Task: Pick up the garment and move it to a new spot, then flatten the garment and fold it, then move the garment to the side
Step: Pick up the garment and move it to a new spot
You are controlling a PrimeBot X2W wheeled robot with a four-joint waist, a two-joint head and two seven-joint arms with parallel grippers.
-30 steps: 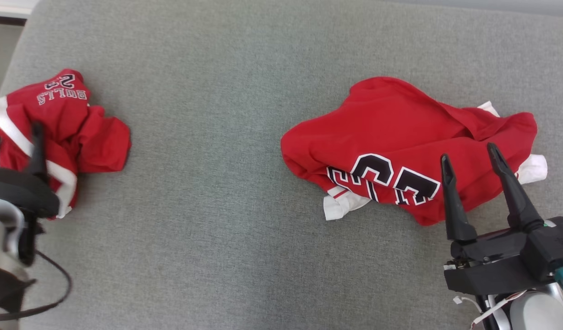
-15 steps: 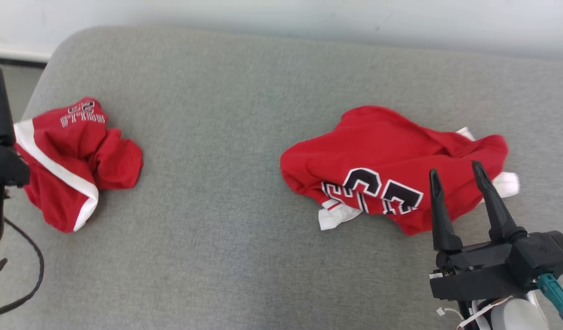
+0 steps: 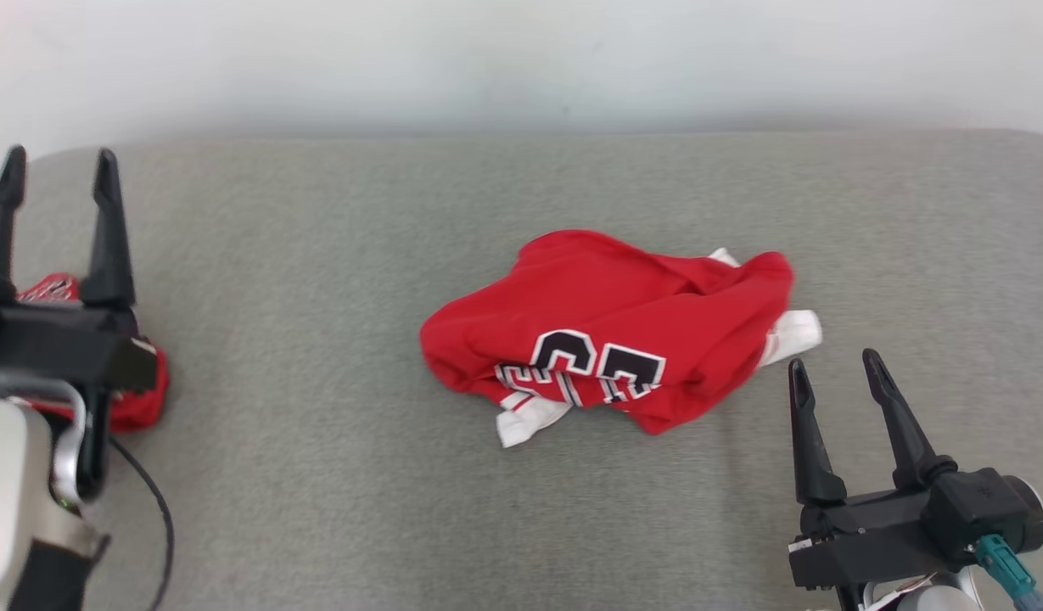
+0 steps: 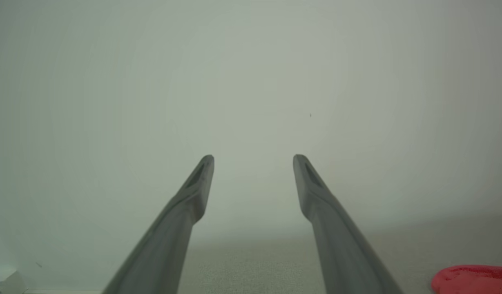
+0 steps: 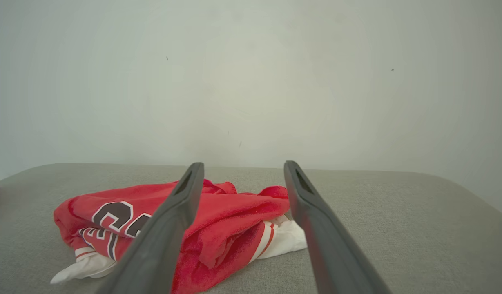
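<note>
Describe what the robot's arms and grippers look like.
The left gripper and right gripper each have two long, tapering black fingers on a blocky black base. The forearms are pale silver-white. A black cable loops beside the left one; a teal connector sticks out by the right.

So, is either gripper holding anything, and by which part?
Nothing is held. The left gripper and right gripper are open and empty; the numbered jersey lies crumpled on the cushion, untouched.

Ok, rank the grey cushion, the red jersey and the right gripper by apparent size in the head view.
1. the grey cushion
2. the red jersey
3. the right gripper, though it is nearer the camera, which enlarges it.
</note>
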